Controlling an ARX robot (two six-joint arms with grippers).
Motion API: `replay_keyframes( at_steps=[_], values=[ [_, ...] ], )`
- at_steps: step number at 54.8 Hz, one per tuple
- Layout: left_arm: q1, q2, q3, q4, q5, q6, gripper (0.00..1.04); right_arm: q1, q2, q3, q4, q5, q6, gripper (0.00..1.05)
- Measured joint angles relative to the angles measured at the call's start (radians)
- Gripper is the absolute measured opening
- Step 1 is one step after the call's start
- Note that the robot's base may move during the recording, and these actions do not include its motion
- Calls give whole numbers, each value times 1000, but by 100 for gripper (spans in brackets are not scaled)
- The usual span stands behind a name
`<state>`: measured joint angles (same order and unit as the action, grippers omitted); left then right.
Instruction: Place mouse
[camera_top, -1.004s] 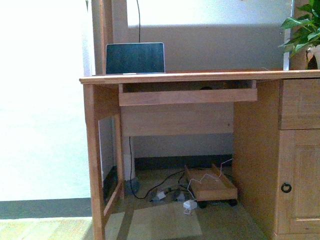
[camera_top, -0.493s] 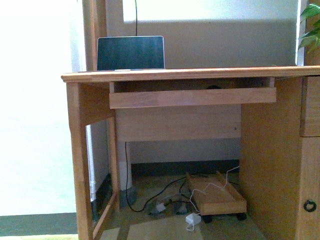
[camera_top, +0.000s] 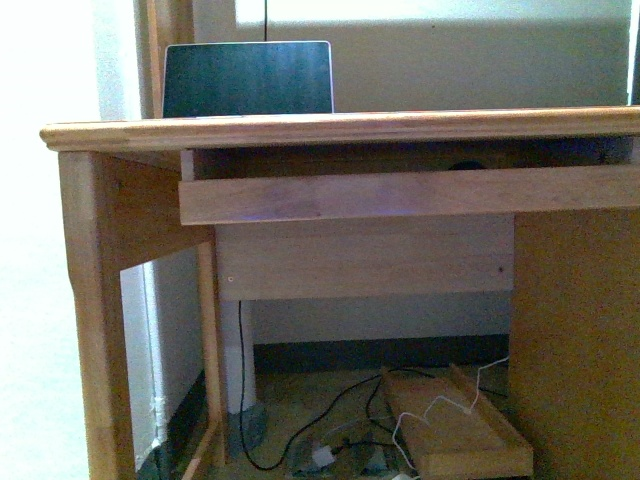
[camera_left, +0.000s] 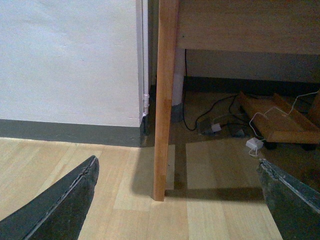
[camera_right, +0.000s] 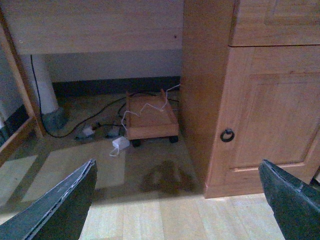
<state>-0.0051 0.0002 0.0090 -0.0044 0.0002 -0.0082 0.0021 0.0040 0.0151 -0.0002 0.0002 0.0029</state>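
Observation:
A small dark rounded shape (camera_top: 465, 165) peeks over the front rail of the pull-out tray (camera_top: 400, 195) under the desk top (camera_top: 340, 128). It may be the mouse, but it is mostly hidden. Neither gripper shows in the front view. My left gripper (camera_left: 177, 165) is open and empty, low over the wooden floor in front of the desk's left leg (camera_left: 164, 100). My right gripper (camera_right: 177, 164) is open and empty, low over the floor before the desk's cabinet door (camera_right: 265, 115).
A laptop (camera_top: 247, 78) stands open at the back left of the desk top. Under the desk lie a wooden wheeled tray (camera_top: 460, 430), cables and a white adapter (camera_right: 120, 143). The cabinet door has a ring handle (camera_right: 227, 135). A wall (camera_left: 70, 60) stands left of the desk.
The front view has come closer to the desk, which now fills the frame. The plant and the right cabinet have left the view. The tray and laptop sit as before.

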Motion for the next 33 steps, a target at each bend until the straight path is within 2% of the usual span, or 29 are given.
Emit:
replay_keyframes(
  at_steps=[33],
  values=[
    [0,0,0,0,0,0,97,0,1,0,0,-1,0,97]
  ],
)
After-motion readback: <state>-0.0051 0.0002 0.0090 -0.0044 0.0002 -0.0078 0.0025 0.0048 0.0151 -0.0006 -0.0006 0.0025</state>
